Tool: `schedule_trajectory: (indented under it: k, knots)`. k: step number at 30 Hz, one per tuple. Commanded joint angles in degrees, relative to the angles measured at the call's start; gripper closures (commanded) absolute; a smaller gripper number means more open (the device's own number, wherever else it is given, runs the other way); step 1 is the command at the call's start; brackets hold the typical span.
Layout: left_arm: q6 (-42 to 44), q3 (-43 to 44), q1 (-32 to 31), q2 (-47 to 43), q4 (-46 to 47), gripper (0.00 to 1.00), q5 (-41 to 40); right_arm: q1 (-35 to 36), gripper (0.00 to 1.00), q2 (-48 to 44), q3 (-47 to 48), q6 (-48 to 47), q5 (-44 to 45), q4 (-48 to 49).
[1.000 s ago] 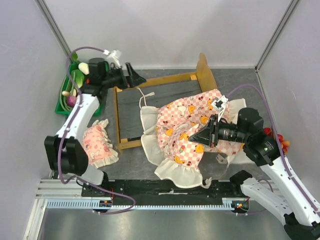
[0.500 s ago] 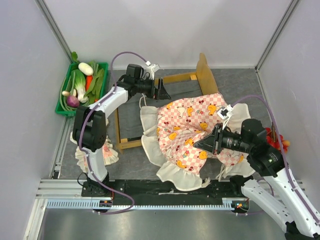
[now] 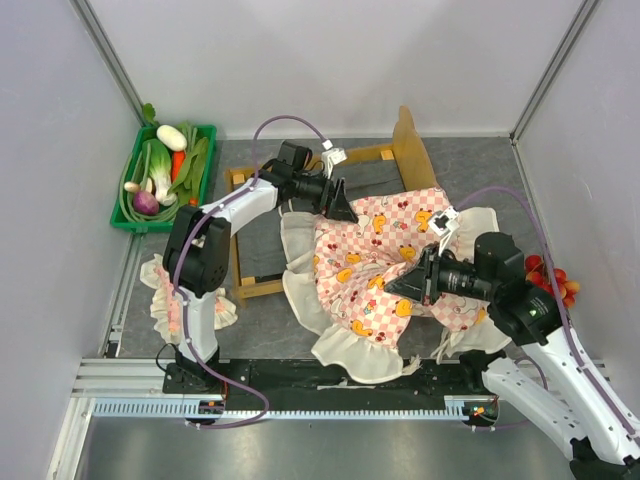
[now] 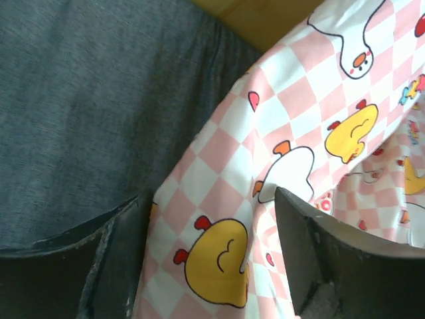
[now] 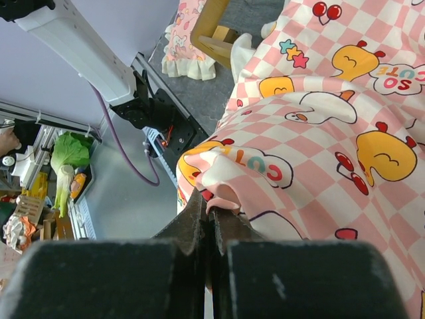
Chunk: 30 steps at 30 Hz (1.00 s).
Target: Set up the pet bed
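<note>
Left gripper point(image 3: 340, 205) stood with its fingers spread wide at the far edge of a pink-and-white checked, frilled mattress point(image 3: 370, 260) printed with yellow and white ducks. In the left wrist view that gripper point(image 4: 212, 206) straddled the checked cloth point(image 4: 292, 133), one finger point(image 4: 123, 232) over dark grey fabric and the other point(image 4: 312, 239) over the print; whether either finger touched the cloth could not be told.

The right gripper point(image 3: 395, 287) was pressed together on a fold of the mattress near its middle. From its own wrist camera, the right gripper point(image 5: 209, 206) pinched a raised pink ridge of the mattress point(image 5: 332, 133).

Beneath both lay the light-wood pet bed point(image 3: 237, 262) with a curved headboard and a dark grey fabric base, on the grey desk point(image 3: 470, 170). The mattress covered the bed's right part and spilled over the near rail onto the desk, leaving the left part of the base bare.

A small pink frilled pillow point(image 3: 165, 300) lay on the desk left of the bed, partly behind the left arm. A green plastic crate point(image 3: 200, 128) of vegetables sat at the far left corner.
</note>
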Motion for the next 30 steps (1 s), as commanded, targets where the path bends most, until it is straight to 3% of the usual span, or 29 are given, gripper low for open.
schedule_trajectory:
  k: [1,2,3,5,6,10,12,14,18,22,27,30]
  knots:
    - [3.57,2.91,-0.08,0.49,-1.93,0.35,6.14,-0.03,1.0,1.27,2.6,-1.74,1.23,0.96]
    - [3.14,3.09,-0.08,-0.2,-1.84,0.47,6.49,-0.03,1.0,1.54,3.22,-2.09,1.75,1.05]
    - [2.96,3.35,0.01,-0.65,-1.84,0.73,6.67,-0.03,1.0,1.89,4.79,-2.53,2.19,1.22]
    - [0.86,4.93,0.01,-2.13,-1.58,0.95,6.93,-0.03,1.0,3.56,7.25,-3.5,2.81,1.4]
    - [0.24,5.72,0.01,-2.84,-1.84,0.98,7.02,-0.03,1.0,4.43,10.57,-4.98,3.85,1.31]
    - [-3.36,10.02,1.23,-8.81,-0.97,0.98,5.01,-0.03,1.0,11.89,22.27,-9.91,5.27,1.49]
    - [-6.7,11.0,2.28,-13.89,0.17,0.98,-1.31,-0.03,1.0,14.54,29.8,-11.58,6.76,2.89]
    - [-12.73,11.35,5.79,-17.51,2.19,0.98,-6.39,-0.03,1.0,19.63,38.76,-15.44,9.22,2.63]
    - [-23.4,10.83,15.37,-24.81,8.25,0.98,-8.1,-0.03,1.0,31.57,55.01,-19.32,10.36,2.02]
    - [-22.72,10.83,21.79,-31.75,6.7,0.98,-13.97,-0.03,1.0,47.72,72.44,-24.07,12.74,-0.35]
    - [-17.26,10.47,23.21,-37.83,-2.52,0.98,-28.13,-1.17,1.0,62.52,91.26,-23.12,11.68,-1.76]
    - [-16.99,7.15,23.38,-39.75,-7.2,0.98,-31.03,-3.28,1.0,65.09,86.22,-21.44,15.1,-0.89]
